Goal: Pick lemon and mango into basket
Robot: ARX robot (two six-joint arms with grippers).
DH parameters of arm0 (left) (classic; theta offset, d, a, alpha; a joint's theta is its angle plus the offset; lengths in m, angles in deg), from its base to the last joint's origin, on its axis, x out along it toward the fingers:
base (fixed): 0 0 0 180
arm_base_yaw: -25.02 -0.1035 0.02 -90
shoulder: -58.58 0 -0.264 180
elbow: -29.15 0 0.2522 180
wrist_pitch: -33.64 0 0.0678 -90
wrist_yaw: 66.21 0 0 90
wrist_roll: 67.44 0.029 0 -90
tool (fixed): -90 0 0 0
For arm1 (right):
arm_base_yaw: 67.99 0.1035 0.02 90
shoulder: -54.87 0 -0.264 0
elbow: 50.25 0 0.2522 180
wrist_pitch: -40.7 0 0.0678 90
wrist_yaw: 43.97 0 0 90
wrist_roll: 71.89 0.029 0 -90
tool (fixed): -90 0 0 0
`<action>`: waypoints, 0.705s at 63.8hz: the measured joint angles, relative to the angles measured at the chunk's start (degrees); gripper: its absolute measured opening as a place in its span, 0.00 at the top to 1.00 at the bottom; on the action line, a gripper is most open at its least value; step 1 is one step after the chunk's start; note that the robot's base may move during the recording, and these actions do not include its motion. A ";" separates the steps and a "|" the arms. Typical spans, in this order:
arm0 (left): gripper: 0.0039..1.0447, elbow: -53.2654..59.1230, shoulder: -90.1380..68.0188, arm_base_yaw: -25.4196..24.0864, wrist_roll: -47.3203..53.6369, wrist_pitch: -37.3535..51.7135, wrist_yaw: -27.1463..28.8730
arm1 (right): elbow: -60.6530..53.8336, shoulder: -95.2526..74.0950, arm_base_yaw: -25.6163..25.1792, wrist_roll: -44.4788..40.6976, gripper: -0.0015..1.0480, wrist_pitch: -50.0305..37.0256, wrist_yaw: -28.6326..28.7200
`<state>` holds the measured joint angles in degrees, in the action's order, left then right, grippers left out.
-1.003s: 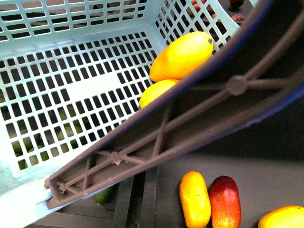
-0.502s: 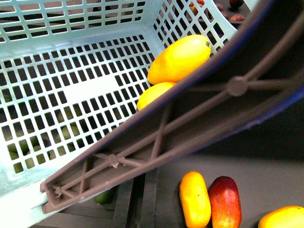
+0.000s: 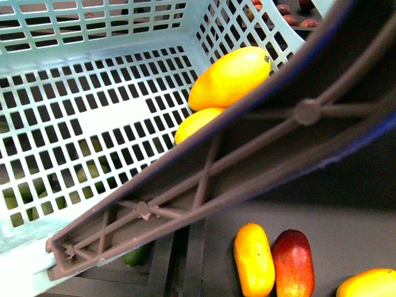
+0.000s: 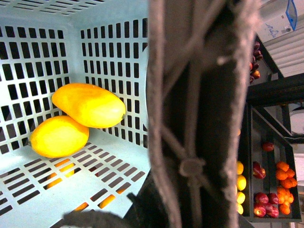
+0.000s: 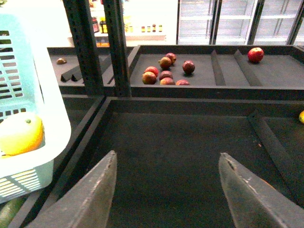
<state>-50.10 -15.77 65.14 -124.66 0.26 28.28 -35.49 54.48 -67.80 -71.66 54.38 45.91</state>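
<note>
Lying together inside the basket [image 3: 111, 117], the mango [image 3: 230, 77] and the lemon [image 3: 195, 122] touch each other against the slotted side wall, the mango on the far side and the lemon nearer the camera. From the left wrist view the same 2 fruits show in a corner of the basket [image 4: 42, 42], the mango [image 4: 89, 105] resting partly over the lemon [image 4: 59, 136]. The brown handle [image 3: 260, 148] crosses the front view diagonally, close to the lens, and fills the middle of the left wrist view too. The left claw itself is visible only as blurred dark fingertips at the bottom of the left wrist view. The right claw [image 5: 166, 194] hangs with its 2 fingers [image 5: 90, 199] spread wide apart and nothing between them, above a dark shelf tray [image 5: 180, 142]. Below the basket on the dark shelf lie another yellow mango [image 3: 253, 260] and a dark red mango [image 3: 292, 263], side by side and touching. Red apples [image 5: 164, 71] sit in a far tray.
</note>
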 joint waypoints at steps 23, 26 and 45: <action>0.96 0.00 0.00 0.00 -0.04 0.00 0.00 | 0.00 0.00 0.00 0.00 0.08 0.00 0.00; 0.96 0.00 0.00 0.00 -0.07 0.00 0.02 | 0.00 0.00 0.00 0.00 0.08 0.00 -0.02; 0.96 0.00 -0.02 0.26 -0.22 0.00 -0.35 | 0.00 0.07 0.00 -0.02 0.08 0.04 -0.04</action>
<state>-50.10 -15.79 65.40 -124.87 0.26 27.93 -35.49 54.55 -67.80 -71.68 54.43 45.87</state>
